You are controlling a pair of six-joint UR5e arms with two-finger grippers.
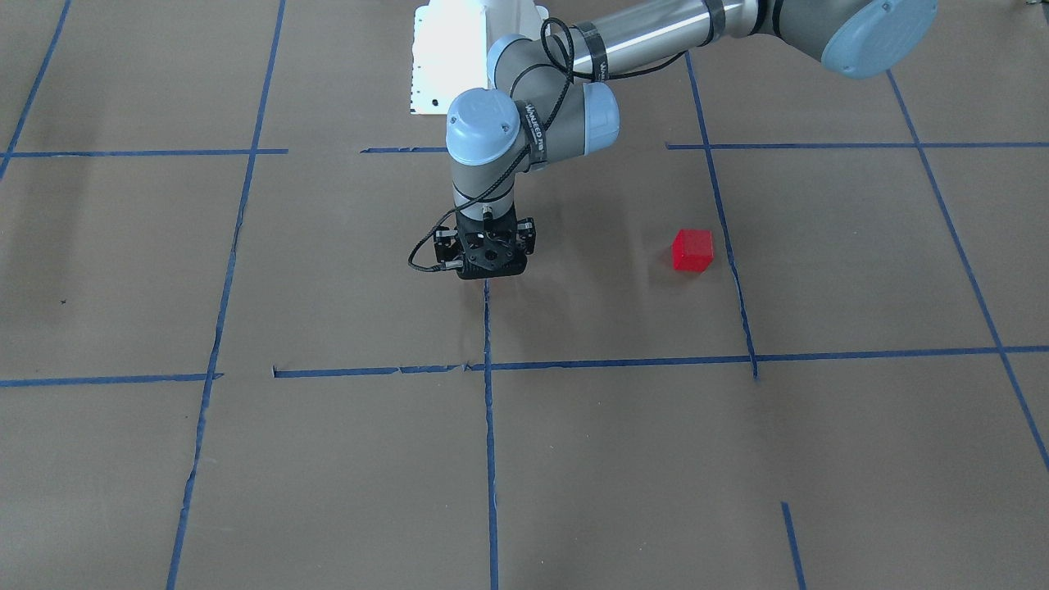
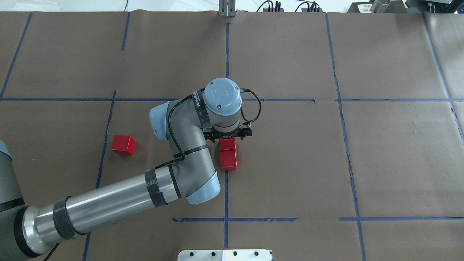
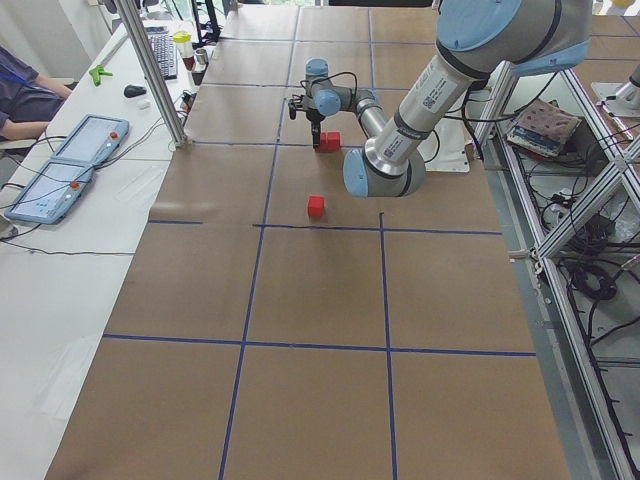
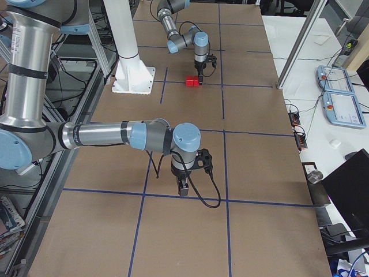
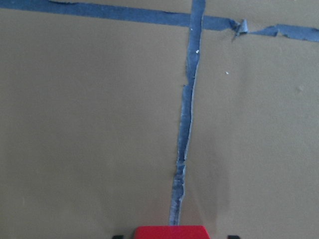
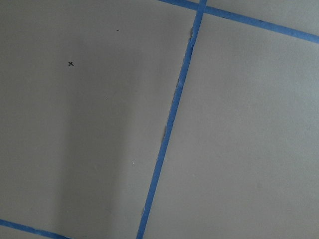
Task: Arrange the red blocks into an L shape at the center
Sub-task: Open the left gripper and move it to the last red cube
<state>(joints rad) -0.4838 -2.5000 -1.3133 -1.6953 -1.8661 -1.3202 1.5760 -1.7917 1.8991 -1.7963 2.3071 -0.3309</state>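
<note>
Two red blocks [image 2: 228, 160] abut on the tape line [image 2: 226, 188] as L's stem, left claw [image 2: 227, 139] spread astride one; third block [image 2: 123, 144] well off it.

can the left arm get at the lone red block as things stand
Probably yes: the lone red block lies on bare paper on that arm's side, nothing near it. The left gripper would first need to rise from the two centre blocks.

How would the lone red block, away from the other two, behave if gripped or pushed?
The lone red block looks rigid, with flat matte faces, so probably grips firmly. Sitting flat on the brown paper, it should slide, not roll. Small, so likely light.
</note>
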